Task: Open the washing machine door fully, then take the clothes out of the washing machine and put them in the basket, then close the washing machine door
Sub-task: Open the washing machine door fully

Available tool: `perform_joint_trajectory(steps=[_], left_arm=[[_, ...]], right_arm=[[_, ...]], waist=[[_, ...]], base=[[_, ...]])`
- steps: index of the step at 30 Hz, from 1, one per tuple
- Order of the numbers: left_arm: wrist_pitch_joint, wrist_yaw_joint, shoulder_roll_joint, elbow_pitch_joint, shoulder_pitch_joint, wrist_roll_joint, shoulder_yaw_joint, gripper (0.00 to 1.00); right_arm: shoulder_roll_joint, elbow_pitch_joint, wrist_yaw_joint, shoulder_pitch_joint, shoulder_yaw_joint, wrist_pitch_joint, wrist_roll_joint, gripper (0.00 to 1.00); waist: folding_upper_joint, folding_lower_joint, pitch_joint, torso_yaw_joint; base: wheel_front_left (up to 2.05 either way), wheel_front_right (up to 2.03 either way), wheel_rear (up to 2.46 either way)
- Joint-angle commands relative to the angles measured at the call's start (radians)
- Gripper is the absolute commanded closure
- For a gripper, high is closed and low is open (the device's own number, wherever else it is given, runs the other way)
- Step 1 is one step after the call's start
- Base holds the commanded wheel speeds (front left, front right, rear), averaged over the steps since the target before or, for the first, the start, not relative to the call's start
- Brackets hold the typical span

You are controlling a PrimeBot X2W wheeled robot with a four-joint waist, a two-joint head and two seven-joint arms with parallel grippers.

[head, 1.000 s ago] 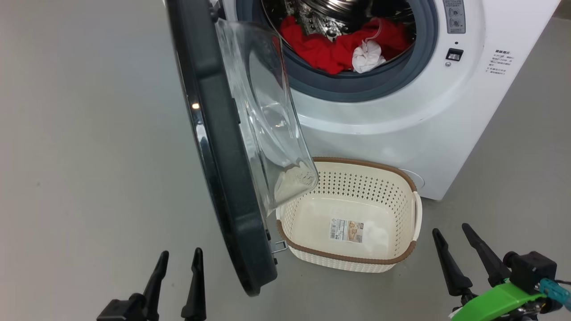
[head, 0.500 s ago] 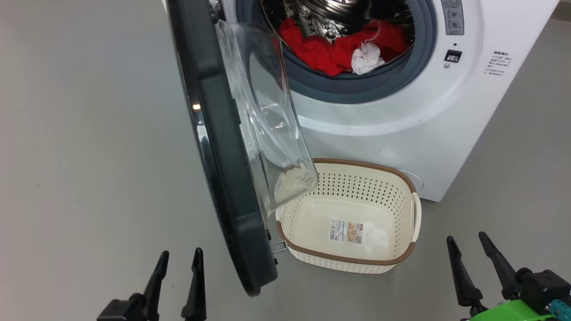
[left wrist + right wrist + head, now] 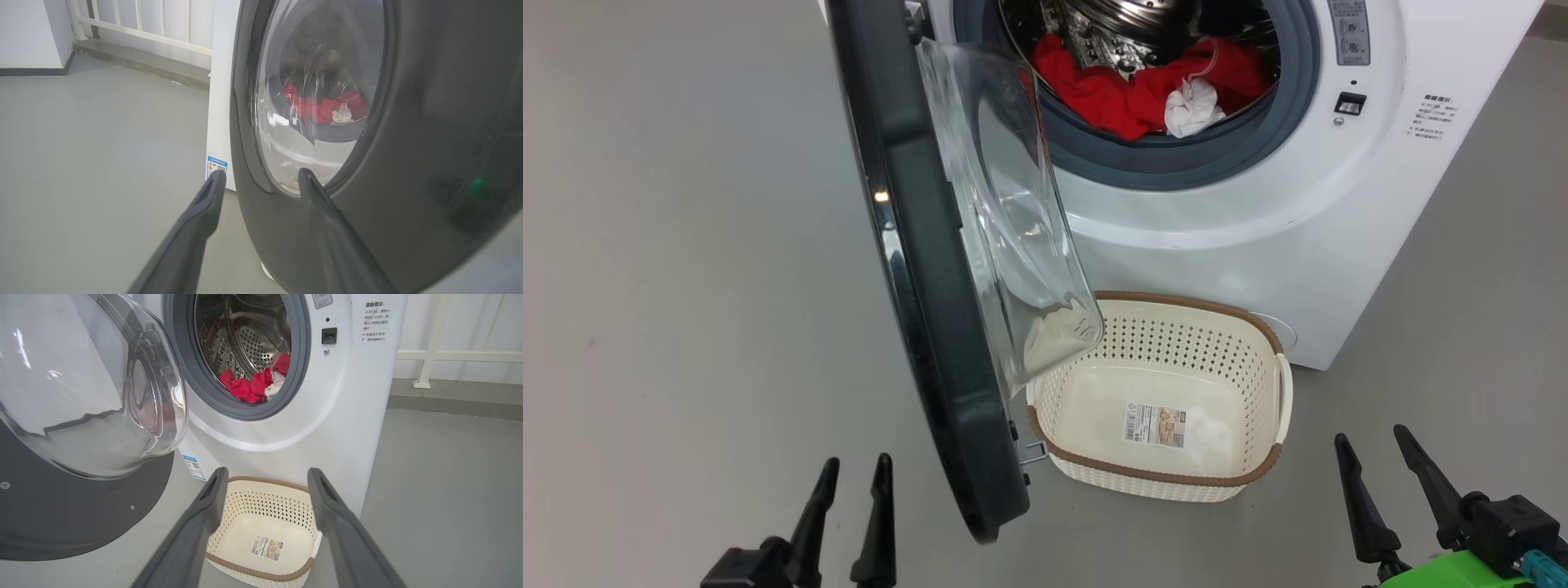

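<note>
Okay, head view: the washing machine door is open and stands nearly edge-on to the camera, black rim on the left and clear glass bowl bulging to the right. The bowl's lower end overlaps the left end of the basket in this view. The basket sits on the grey floor just in front of the washing machine, with a paper sticker on its bare bottom. The red clothes lie in the drum at the lower lip of the port, and a white cloth is bunched on their right. The left gripper is at lower left, near the door's bottom edge and apart from it, fingers moderately spread. The right gripper is at lower right, beside the basket's right end and clear of it, fingers spread.

Left wrist view: the door's outer face is close up, and the clothes show through the glass. One finger lies over the floor and the other overlaps the black rim; I cannot tell if it touches. A blue label is on the machine's side.

Right wrist view: the fingers are wide and the basket shows between them. The clothes rest on the grey gasket at the port's lower right, with the steel drum behind.
</note>
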Motion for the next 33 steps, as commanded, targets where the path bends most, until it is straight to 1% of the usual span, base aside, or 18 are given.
perform_joint_trajectory(steps=[1,2,6,10,15,18,22,25,30,32,33], left_arm=[[-0.009,-0.006,0.009,-0.030,-0.021,-0.002,0.034,0.98],[-0.009,-0.008,0.009,-0.033,-0.022,-0.011,0.035,1.00],[-0.009,-0.010,0.009,-0.058,-0.032,-0.028,0.051,1.00],[-0.009,-0.009,0.009,-0.125,-0.051,-0.045,0.084,1.00],[-0.009,-0.010,0.009,-0.271,-0.086,-0.058,0.110,1.00],[-0.009,-0.012,0.009,-0.387,-0.112,-0.046,0.096,1.00],[-0.009,-0.007,0.009,-0.498,-0.129,0.010,0.021,1.00],[-0.009,-0.023,0.009,-0.519,-0.129,0.057,-0.073,1.00],[-0.009,-0.043,0.009,-0.467,-0.114,0.060,-0.231,1.00],[-0.009,-0.041,0.009,-0.426,-0.104,0.033,-0.274,1.00],[-0.009,-0.039,0.009,-0.385,-0.096,0.000,-0.305,1.00]], right_arm=[[-0.012,-0.030,0.007,-0.002,0.022,-0.009,-0.011,0.00],[-0.012,-0.030,0.007,-0.002,0.021,-0.009,-0.011,0.00],[-0.012,-0.032,0.007,-0.003,0.022,-0.009,-0.013,0.00],[-0.011,-0.033,0.007,-0.001,0.028,-0.009,-0.014,0.00],[-0.012,-0.035,0.007,-0.003,0.031,-0.009,-0.016,0.00],[-0.013,-0.037,0.007,-0.008,0.030,-0.009,-0.017,0.00],[-0.015,-0.036,0.007,-0.014,0.034,-0.009,-0.016,0.00],[-0.016,-0.035,0.007,-0.019,0.038,-0.009,-0.015,0.00],[-0.016,-0.036,0.007,-0.026,0.041,-0.009,-0.016,0.00],[-0.017,-0.035,0.007,-0.030,0.044,-0.009,-0.016,0.00],[-0.018,-0.035,0.007,-0.033,0.045,-0.009,-0.016,0.00]], waist=[[0.0000,0.0000,0.001,0.000],[0.0000,0.0000,0.001,0.000],[0.0000,0.0000,0.001,0.000],[0.0000,0.0000,-0.001,0.000],[0.0000,0.0000,0.003,-0.001],[0.0000,0.0000,0.009,-0.001],[0.0000,0.0000,0.015,-0.005],[0.0000,0.0000,0.018,-0.010],[0.0000,0.0000,0.027,-0.015],[0.0000,0.0000,0.030,-0.018],[0.0000,0.0000,0.032,-0.020]], base=[[0.00,0.00,0.00],[0.00,0.00,0.00],[0.00,0.00,0.00],[0.00,0.00,0.00],[0.00,0.00,0.00],[0.00,0.00,0.00],[0.00,0.00,0.00],[0.00,0.00,0.00],[0.00,0.00,0.00],[0.00,0.00,0.00],[0.00,0.00,0.00]])
